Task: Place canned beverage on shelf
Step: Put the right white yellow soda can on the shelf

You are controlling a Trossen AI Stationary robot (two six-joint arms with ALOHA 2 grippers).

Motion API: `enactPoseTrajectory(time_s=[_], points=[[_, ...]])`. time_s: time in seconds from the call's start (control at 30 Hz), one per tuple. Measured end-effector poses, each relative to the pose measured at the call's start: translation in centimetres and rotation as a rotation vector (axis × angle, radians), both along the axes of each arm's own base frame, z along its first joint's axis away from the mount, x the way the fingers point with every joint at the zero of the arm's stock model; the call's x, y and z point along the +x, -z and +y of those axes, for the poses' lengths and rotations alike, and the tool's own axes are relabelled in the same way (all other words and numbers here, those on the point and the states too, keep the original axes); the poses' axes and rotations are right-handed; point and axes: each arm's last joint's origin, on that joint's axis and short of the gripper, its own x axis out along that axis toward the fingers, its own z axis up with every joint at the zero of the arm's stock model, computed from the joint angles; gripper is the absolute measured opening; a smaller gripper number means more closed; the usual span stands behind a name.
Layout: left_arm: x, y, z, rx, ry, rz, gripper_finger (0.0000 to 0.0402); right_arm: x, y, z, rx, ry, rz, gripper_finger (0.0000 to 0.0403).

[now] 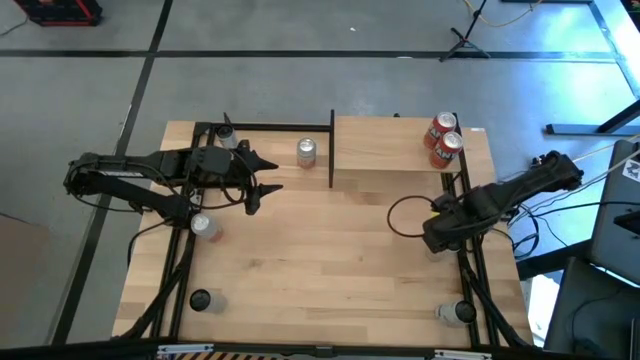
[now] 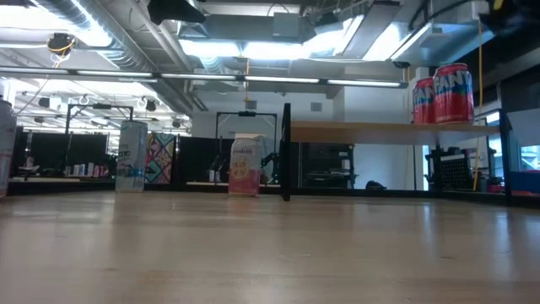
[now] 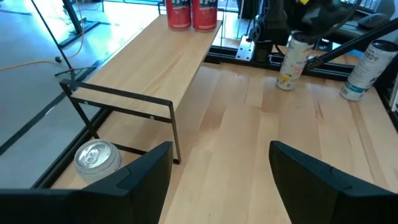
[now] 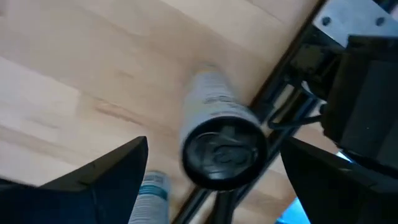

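Item: silver can (image 1: pixel 306 151), standing on the tabletop (image 1: pixel 320 260) just beside the shelf (image 1: pixel 390 145), not yet on it. Two red cans (image 1: pixel 443 138) are occupying the shelf's far end.

Left gripper (image 1: pixel 262 187): fingers apart, holding nothing, hovering near the silver can.

Right gripper (image 4: pixel 205 168): fingers spread, empty, moving over a slim can (image 4: pixel 221 134) at the table's right edge.

Risks (judged, not seen):
- the can is sitting close to a black post (image 3: pixel 176 134), so a wide approach may be clipping it;
- an off-centre squeeze could be tipping the can;
- a low lift may be striking the shelf edge.
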Motion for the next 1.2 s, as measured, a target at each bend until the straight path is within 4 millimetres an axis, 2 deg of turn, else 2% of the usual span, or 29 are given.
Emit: enactPoseTrajectory(time_s=[0.17, 0.43, 0.73, 0.87, 1.03, 1.13, 1.2], points=[[0.0, 0.0, 0.0, 0.000, 0.000, 0.000, 0.0257, -0.3, 1.4, 0.0, 0.015, -0.036, 0.064, 0.0356], [0.0, 0.0, 0.0, 0.000, 0.000, 0.001, 0.0257, -0.3, 1.9, 0.0, 0.031, -0.080, 0.074, 0.0356], [0.0, 0.0, 0.0, 0.000, 0.000, 0.001, 0.0257, 0.1, 4.3, 0.4, 0.106, -0.104, 0.054, 0.0354], [0.0, 0.0, 0.0, 0.000, 0.000, 0.001, 0.0257, -0.1, 4.5, 0.6, 0.121, -0.139, 0.062, 0.0321], [0.0, 0.0, 0.0, 0.000, 0.000, 0.002, 0.0257, -0.3, 4.4, 1.1, 0.134, -0.175, 0.063, 0.0229], [0.0, 0.0, 0.0, 0.001, 0.000, 0.001, 0.0257, -0.2, 4.2, 1.2, 0.142, -0.199, 0.046, 0.0222], [0.0, 0.0, 0.0, 0.011, 0.005, 0.004, 0.0257, 0.3, 3.4, 1.4, 0.144, -0.232, -0.008, 0.0222]])
